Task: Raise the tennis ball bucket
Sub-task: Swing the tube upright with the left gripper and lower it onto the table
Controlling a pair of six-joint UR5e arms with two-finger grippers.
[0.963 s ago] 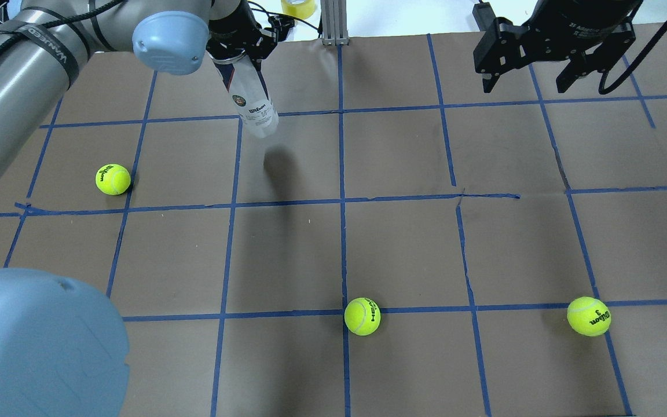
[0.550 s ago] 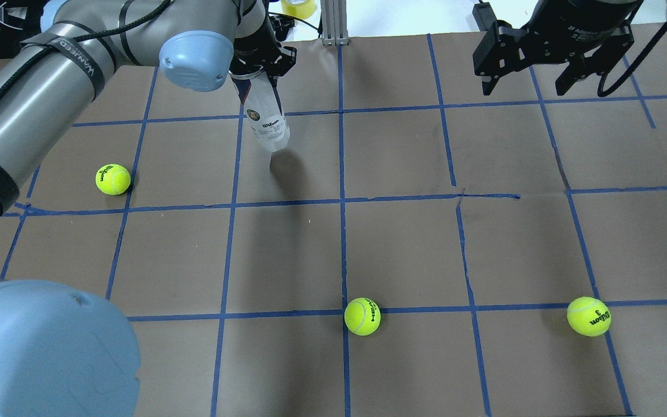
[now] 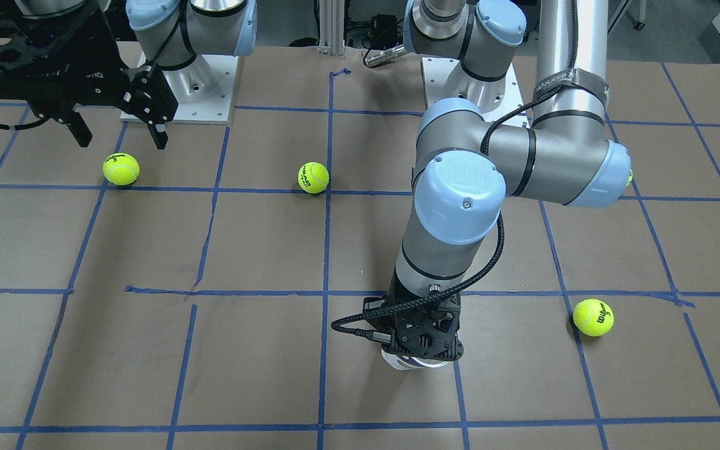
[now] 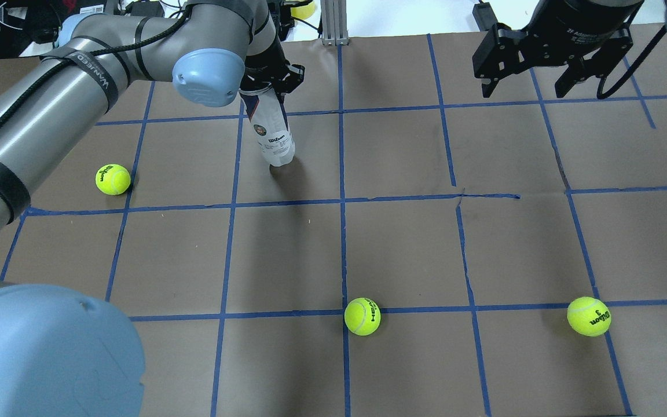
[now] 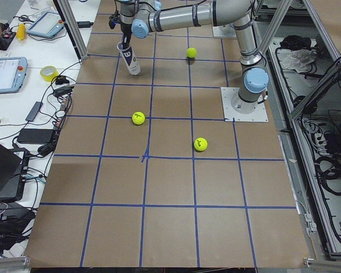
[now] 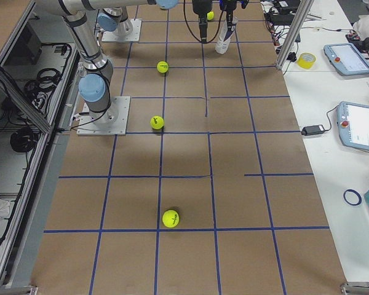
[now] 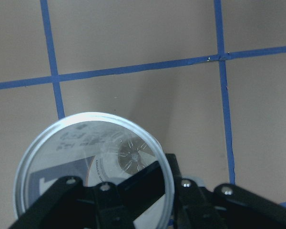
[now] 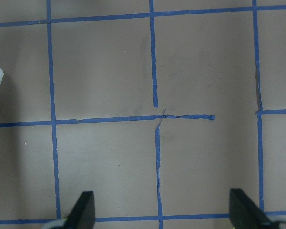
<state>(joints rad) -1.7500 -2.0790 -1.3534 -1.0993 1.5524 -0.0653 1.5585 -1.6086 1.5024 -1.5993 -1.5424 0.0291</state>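
Note:
The tennis ball bucket (image 4: pixel 272 136) is a clear tube with a white and navy Wilson label. It hangs nearly upright, slightly tilted, at the far left of the table. My left gripper (image 4: pixel 264 87) is shut on its top rim. Its base is at or just above the paper and its shadow meets it; I cannot tell whether they touch. The tube also shows under the left gripper (image 3: pixel 422 340) in the front view (image 3: pixel 413 362) and in the left wrist view (image 7: pixel 93 162). My right gripper (image 4: pixel 523 91) is open and empty, high over the far right.
Four yellow-green tennis balls lie on the brown paper: one at the left (image 4: pixel 113 179), one at the front left, one near the front middle (image 4: pixel 362 316), one at the front right (image 4: pixel 589 316). A metal post (image 4: pixel 333 23) stands at the far edge, close to the tube.
The left arm has moved the tube down and a little to the right. Its base was clearly above its shadow before and now meets it. The right gripper has hardly moved.

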